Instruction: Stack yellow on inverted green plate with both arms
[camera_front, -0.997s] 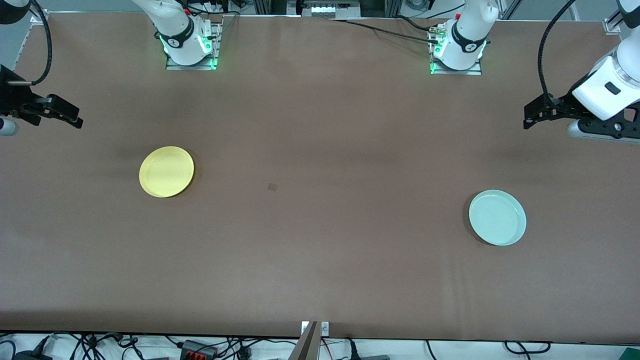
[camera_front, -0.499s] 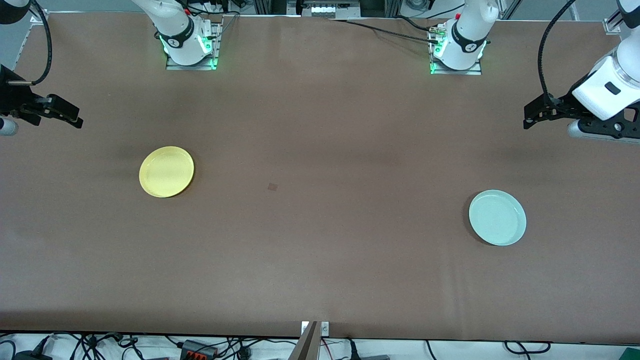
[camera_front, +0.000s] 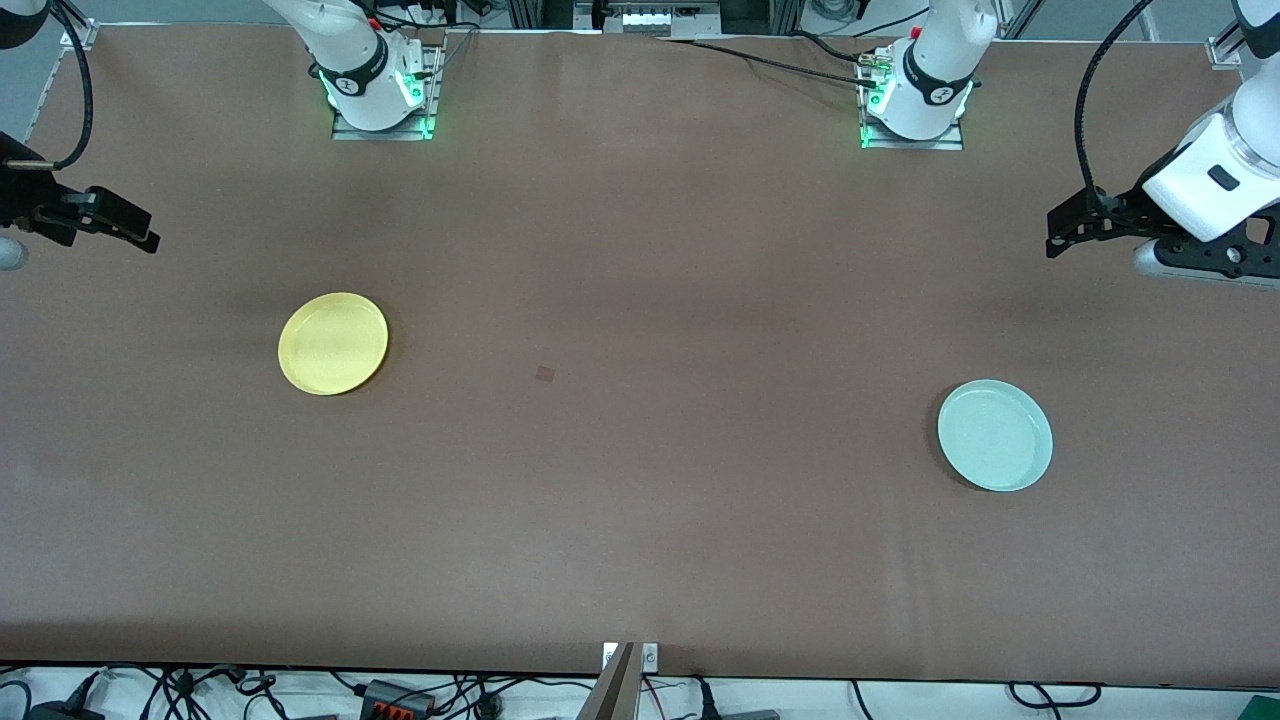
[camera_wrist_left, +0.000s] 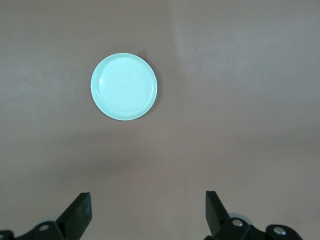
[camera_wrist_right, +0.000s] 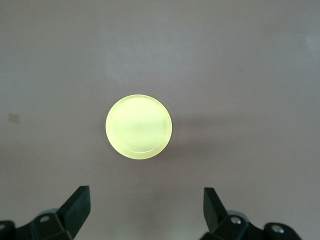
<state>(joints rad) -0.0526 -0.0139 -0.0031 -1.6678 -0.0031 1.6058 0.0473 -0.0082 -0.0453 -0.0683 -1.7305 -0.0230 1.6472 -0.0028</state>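
The round, shallow, bright yellow plate (camera_front: 333, 343) lies rim-up on the brown table (camera_front: 640, 480) toward the right arm's end, and the round, very pale mint-green plate (camera_front: 995, 435) lies toward the left arm's end, a little nearer the front camera; it too sits rim-up, so the inverting looks not yet done. The two plates are well apart, with only a small dark square mark (camera_front: 545, 374) on the bare cloth between them. The right gripper (camera_front: 125, 228) hangs over the table's edge at its own end, fingers spread wide and holding nothing, and its wrist view looks straight down on the yellow plate (camera_wrist_right: 139, 126) ahead of the open fingers. The left gripper (camera_front: 1072, 232) hangs likewise over its end, fingers spread and empty, with the green plate (camera_wrist_left: 124, 86) ahead of it. Each plate therefore lies closest to a different arm: green to the left, yellow to the right, so the flip probably falls to the left arm first.
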